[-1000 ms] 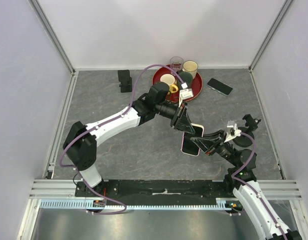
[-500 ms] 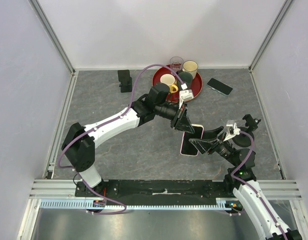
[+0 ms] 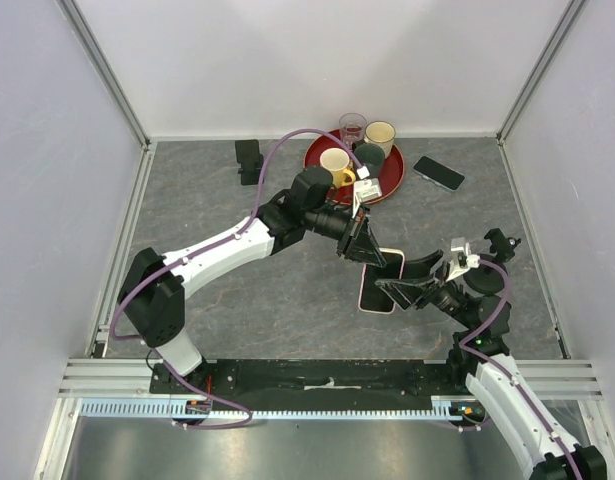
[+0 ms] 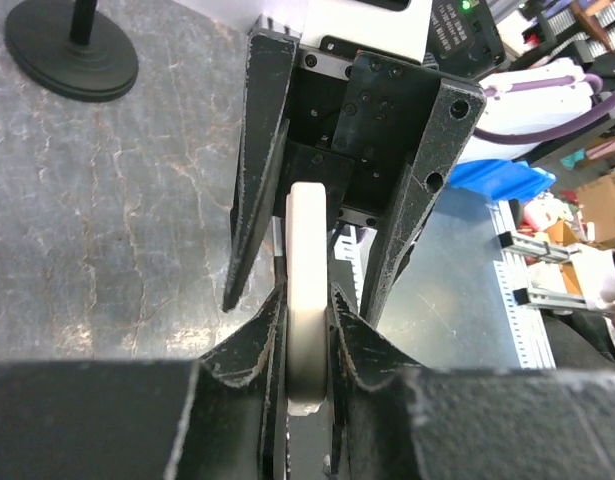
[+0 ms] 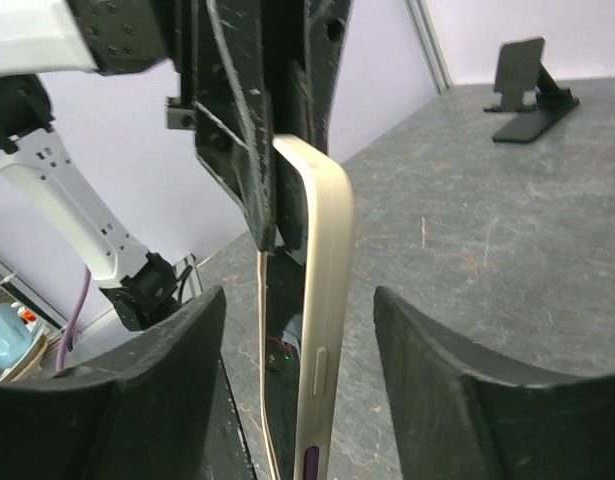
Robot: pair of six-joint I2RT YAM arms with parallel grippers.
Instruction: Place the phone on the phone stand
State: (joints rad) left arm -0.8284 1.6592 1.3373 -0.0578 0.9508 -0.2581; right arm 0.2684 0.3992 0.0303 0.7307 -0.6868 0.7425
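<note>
The phone [image 3: 378, 288], in a pale case with a dark screen, hangs edge-up above the middle of the table. My left gripper [image 3: 364, 249] is shut on its far end; in the left wrist view both pads press the phone's edge [image 4: 307, 280]. My right gripper [image 3: 400, 281] is open around the near end, and its fingers [image 5: 157, 380] stand clear of the phone [image 5: 325, 300] on both sides. The black phone stand [image 3: 249, 160] sits at the far left of the table, also visible in the right wrist view [image 5: 525, 88].
A red tray [image 3: 386, 186] with cups stands at the back centre. A clear glass and a cream cup stand on it, at its back. A second dark phone [image 3: 439, 172] lies flat to its right. Aluminium rails edge the table.
My right gripper has opened and let go of the phone. My left gripper has closed on the far end. The phone has shifted slightly left.
</note>
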